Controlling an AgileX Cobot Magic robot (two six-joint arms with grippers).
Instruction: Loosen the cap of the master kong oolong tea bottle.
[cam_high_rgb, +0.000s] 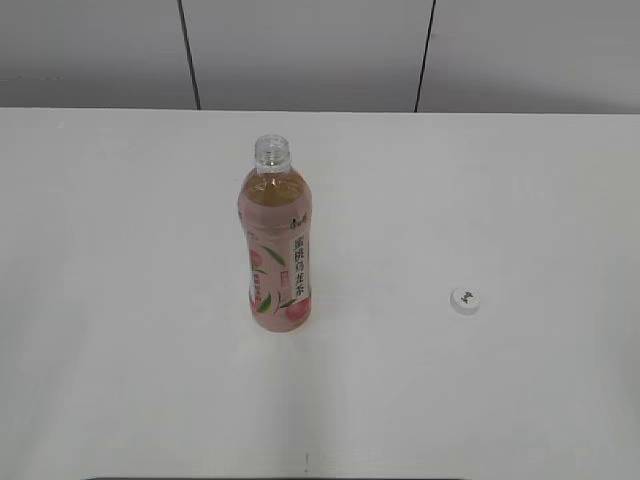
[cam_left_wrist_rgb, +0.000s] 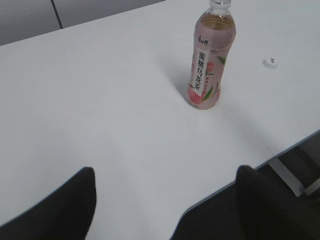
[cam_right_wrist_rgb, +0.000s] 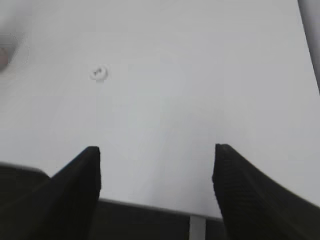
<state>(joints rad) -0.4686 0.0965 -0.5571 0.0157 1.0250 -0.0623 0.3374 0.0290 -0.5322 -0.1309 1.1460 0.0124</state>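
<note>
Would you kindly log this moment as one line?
bottle: upright, uncapped | cap: on table, right of bottle | left gripper: open | right gripper: open

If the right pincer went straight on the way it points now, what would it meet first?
Probably only the bare white table; the small white plastic cap lies left of that line. Depth is unclear.

Clear glossy plastic bottle (cam_high_rgb: 277, 240), matt white table (cam_high_rgb: 120, 300)
</note>
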